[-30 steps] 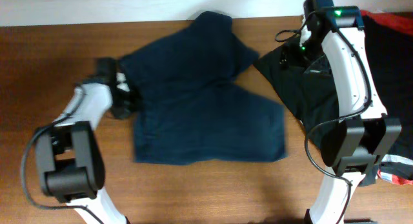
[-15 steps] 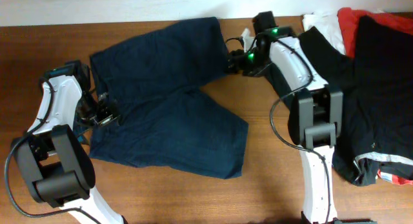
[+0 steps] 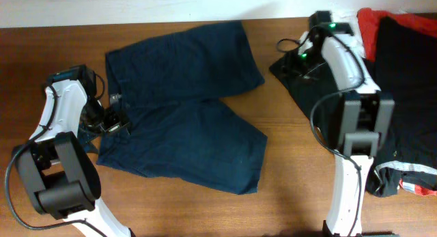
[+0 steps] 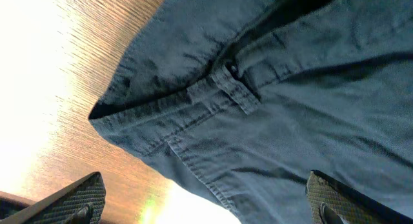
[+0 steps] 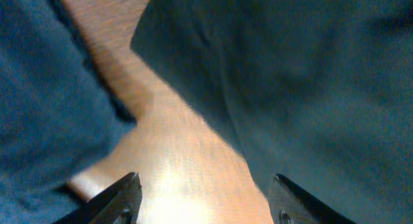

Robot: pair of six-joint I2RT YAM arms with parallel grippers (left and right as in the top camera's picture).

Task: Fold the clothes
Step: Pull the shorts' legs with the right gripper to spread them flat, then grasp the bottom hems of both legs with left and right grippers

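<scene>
Wood-grain surface (image 3: 293, 196) fills the overhead frame. The dark navy shorts (image 3: 184, 121) lie spread flat on it left of centre, with the waistband toward the left edge and one leg reaching to the upper middle and the other to the lower middle. A black garment (image 3: 403, 93) covers the right side, one corner pointing toward the shorts but apart from them. A red garment (image 3: 372, 22) shows at the upper right behind it.

The left end effector (image 3: 113, 121) sits at the waistband end of the shorts. Its state is hard to read from above, but the left wrist view shows its fingers released and set wide apart at the bottom corners, with nothing clamped between them. That view also shows a belt loop (image 4: 235, 88) and seam stitching on the waistband, which the overhead view is too coarse to show.

The right end effector (image 3: 300, 59) hangs over the black garment's left corner. The right wrist view shows it released too, with both fingers well apart. Beneath it a bare strip of wood runs between blue cloth on the left and darker cloth on the upper right.
</scene>
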